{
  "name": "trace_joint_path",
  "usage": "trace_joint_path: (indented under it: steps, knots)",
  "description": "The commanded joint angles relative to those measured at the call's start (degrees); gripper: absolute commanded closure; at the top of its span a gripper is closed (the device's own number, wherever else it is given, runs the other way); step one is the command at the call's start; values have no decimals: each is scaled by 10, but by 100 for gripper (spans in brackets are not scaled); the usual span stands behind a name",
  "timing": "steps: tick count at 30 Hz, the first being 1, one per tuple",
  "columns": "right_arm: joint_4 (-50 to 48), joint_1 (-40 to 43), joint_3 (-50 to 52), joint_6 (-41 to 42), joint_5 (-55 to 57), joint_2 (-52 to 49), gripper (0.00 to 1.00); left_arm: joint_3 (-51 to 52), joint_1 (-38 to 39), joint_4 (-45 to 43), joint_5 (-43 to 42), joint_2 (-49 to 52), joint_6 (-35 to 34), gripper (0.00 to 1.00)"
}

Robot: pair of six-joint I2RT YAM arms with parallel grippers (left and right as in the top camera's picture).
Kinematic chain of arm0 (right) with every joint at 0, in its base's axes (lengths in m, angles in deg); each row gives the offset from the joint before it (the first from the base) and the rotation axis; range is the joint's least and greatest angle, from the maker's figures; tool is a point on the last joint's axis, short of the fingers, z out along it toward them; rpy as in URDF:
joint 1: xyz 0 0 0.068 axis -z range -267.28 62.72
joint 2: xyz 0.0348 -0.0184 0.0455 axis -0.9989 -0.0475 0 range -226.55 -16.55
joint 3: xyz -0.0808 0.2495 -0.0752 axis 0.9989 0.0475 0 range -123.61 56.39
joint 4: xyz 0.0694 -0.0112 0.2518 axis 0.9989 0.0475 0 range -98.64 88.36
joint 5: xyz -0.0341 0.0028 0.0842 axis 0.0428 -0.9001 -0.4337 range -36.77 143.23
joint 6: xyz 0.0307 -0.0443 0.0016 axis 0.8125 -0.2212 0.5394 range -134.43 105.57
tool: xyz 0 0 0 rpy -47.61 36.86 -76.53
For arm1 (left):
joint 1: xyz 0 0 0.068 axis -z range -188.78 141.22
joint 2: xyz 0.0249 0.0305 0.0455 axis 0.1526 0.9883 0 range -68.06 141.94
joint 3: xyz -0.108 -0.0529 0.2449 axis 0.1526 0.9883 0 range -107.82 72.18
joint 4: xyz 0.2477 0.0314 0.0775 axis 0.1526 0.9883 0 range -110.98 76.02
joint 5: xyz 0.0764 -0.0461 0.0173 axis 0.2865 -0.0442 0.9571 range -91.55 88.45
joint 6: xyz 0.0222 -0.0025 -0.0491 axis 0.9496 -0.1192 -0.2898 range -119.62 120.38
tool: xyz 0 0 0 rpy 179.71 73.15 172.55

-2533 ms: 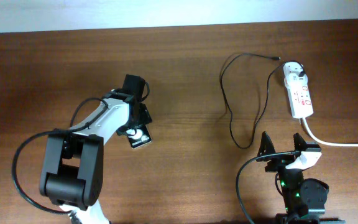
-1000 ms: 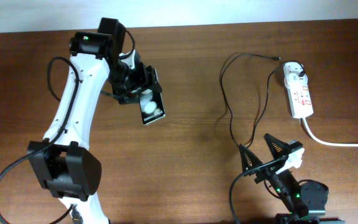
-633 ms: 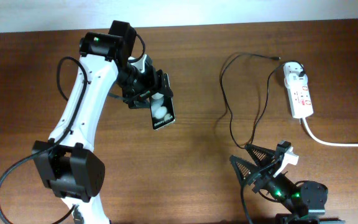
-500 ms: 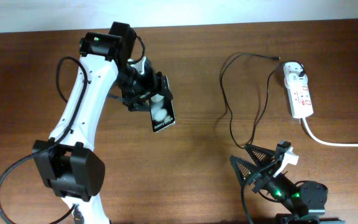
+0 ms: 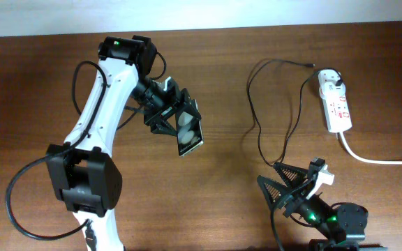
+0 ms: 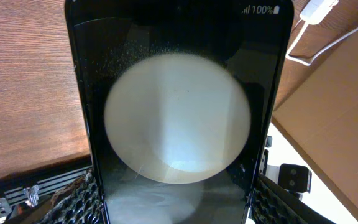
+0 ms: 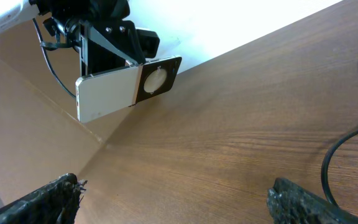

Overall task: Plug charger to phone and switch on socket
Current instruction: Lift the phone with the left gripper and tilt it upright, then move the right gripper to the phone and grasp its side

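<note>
My left gripper (image 5: 173, 116) pinches the phone (image 5: 189, 132) above the table (image 5: 47, 84) centre; my right gripper (image 5: 268, 173) waits spread by the front edge. I'd set the phone flat, port toward the charger (image 5: 250, 94), its tip seemingly beside the socket (image 5: 336, 104), back-right corner.

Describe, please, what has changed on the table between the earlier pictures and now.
The left hand, shut on the phone, carried it rightward and a little farther back, toward the charger. The right hand, open, swung leftward. The charger and socket stayed put.
</note>
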Motion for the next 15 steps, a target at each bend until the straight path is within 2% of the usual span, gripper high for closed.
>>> trace_joint_path:
  steps: [1, 5, 11, 15]
  knots:
    - [5, 2, 3, -2, -10, 4, 1, -10, -1, 1, -23, 0, 9, 35]
    - [6, 2, 3, -2, -28, 4, 1, -10, -1, -2, -23, 0, 10, 34]
    - [3, 2, 3, 3, -12, 4, 1, -10, 0, -72, 2, 0, 12, 36]
    - [6, 2, 3, 103, -57, 4, 1, -10, 0, -123, 19, 0, 14, 36]
